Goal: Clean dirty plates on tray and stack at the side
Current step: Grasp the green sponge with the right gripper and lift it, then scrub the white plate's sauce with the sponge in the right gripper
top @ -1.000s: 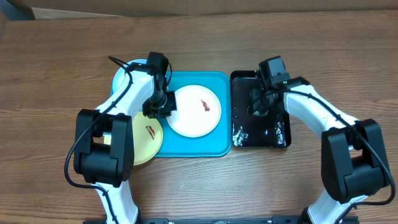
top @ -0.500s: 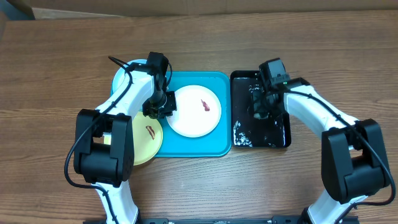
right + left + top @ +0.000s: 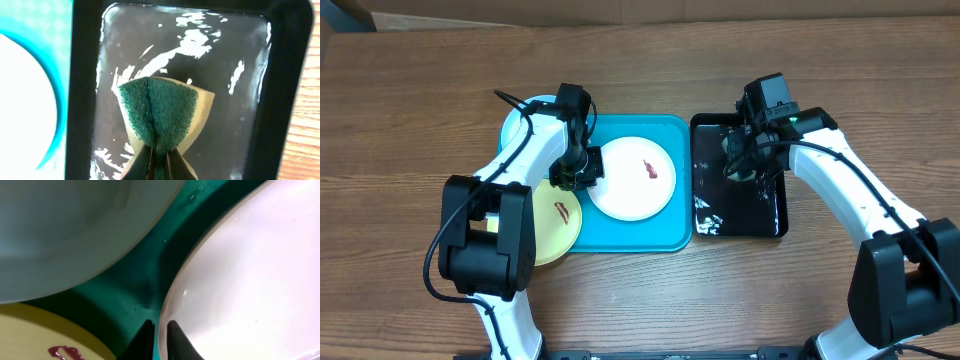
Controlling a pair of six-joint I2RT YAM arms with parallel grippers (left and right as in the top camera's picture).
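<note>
"Yellow-green plate (image 3: 552,222), nearest the front edge of the worktop (image 3: 410,230): position?"
"It overlaps the front-left corner of the turquoise tray (image 3: 670,235). A reddish-brown smear (image 3: 562,209) shows on its face."
"White plate (image 3: 632,178)?"
"Flat in the middle of the tray, smeared right of centre. The left gripper (image 3: 582,172) is clamped on its left rim. The left wrist view shows that rim pinched between the fingertips (image 3: 146,340)."
"Right side?"
"Black tray (image 3: 765,205), glossy and wet with foam, sits just beside the turquoise tray's right edge. The right gripper (image 3: 158,162) hangs over its far half, closed on a sponge (image 3: 165,110). The sponge's green scouring face is toward the wrist camera and creased down the middle."
"Far side?"
"Pale aqua plate (image 3: 515,125) lies at the tray's far-left corner, partly covered by the left arm (image 3: 525,155). Whether it is smeared, I cannot tell."
</note>
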